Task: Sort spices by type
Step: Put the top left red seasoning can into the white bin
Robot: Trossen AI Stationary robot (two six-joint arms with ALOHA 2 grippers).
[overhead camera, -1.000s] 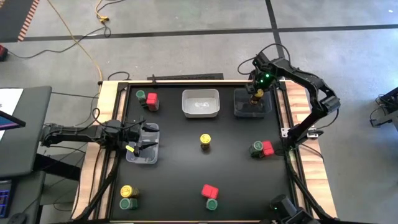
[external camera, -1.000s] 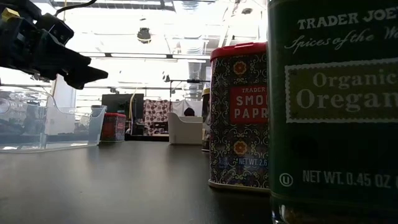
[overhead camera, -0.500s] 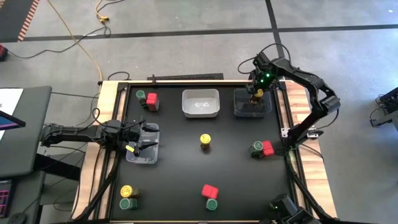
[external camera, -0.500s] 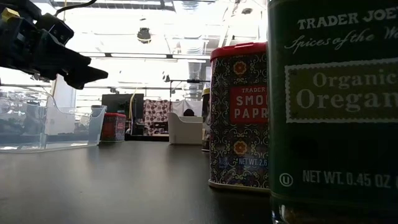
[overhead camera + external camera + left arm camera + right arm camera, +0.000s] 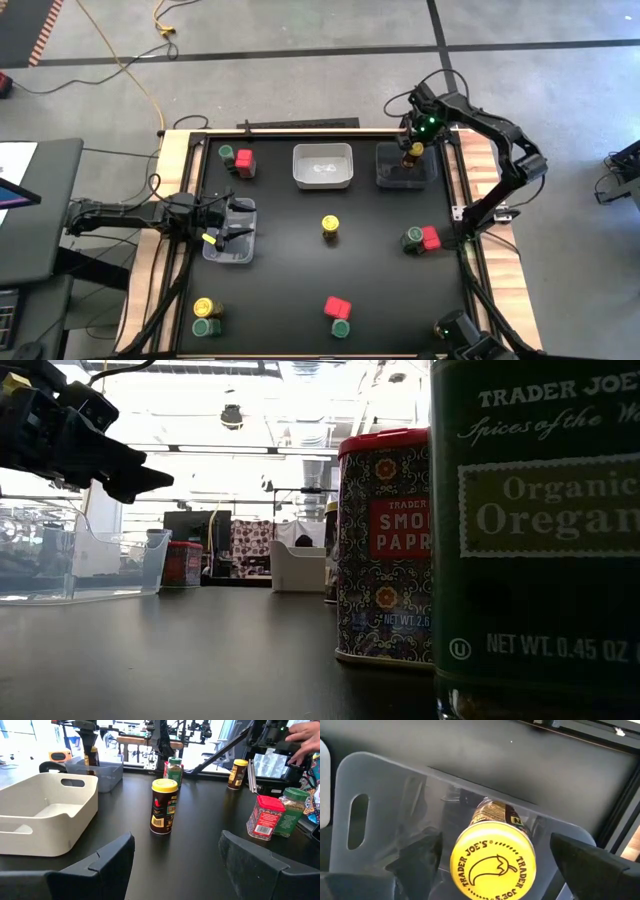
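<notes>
From above, my right gripper (image 5: 412, 152) hangs over the clear tray (image 5: 388, 176) at the table's far right corner, a yellow-lidded jar (image 5: 411, 150) under it. I judge this tray is my yellow pile. The white bin (image 5: 322, 166) sits just left of that tray. Other spices stand in the open: 1 yellow jar (image 5: 330, 226) nearer than the white bin, a green and red pair (image 5: 421, 238) nearer than the clear tray, and 3 more clusters well away from it. My left gripper (image 5: 228, 234) waits above a second clear tray (image 5: 240, 208) at the left edge.

At table height, a red paprika box (image 5: 384, 548) and a green oregano jar (image 5: 535, 540) fill the near view; a clear tray is in sight at the left.

From my left wrist, my fingers (image 5: 111, 860) stand wide apart, holding nothing. The lone yellow jar (image 5: 163, 806) stands beside the white bin (image 5: 45, 815).

From my right wrist, the yellow lid (image 5: 492, 861) sits between my 2 spread fingers (image 5: 417, 855) inside the clear tray (image 5: 380, 785). The fingers look clear of the lid, so I judge the jar released, upright on the tray floor, though I cannot see its base.
</notes>
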